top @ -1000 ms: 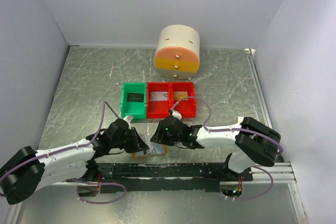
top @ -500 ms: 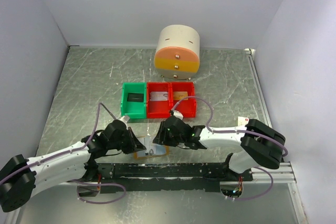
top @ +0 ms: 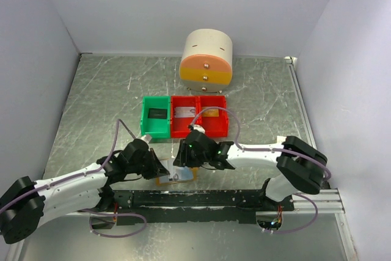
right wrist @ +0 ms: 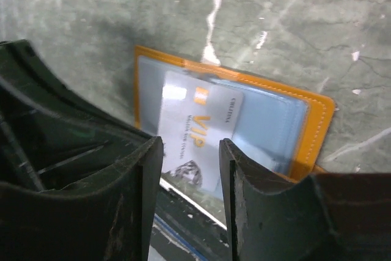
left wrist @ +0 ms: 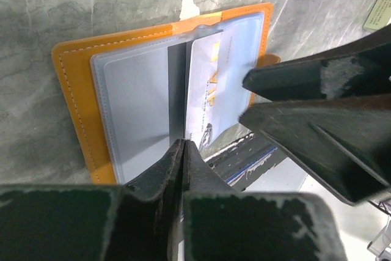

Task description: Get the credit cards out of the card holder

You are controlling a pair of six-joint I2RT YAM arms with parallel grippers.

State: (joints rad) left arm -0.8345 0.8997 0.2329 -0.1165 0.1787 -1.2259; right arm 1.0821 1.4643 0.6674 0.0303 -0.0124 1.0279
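Right claw, spread, had edged left over the card holder since half a second earlier. Left claw, pressed together, kept pinning its fold to the worktop near the edge. The credit card poked out, not pinched yet; extraction likely next.

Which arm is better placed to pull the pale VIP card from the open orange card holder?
Right: the right gripper, open, straddles the pale VIP card, while the left gripper sits shut over the orange folding card holder.
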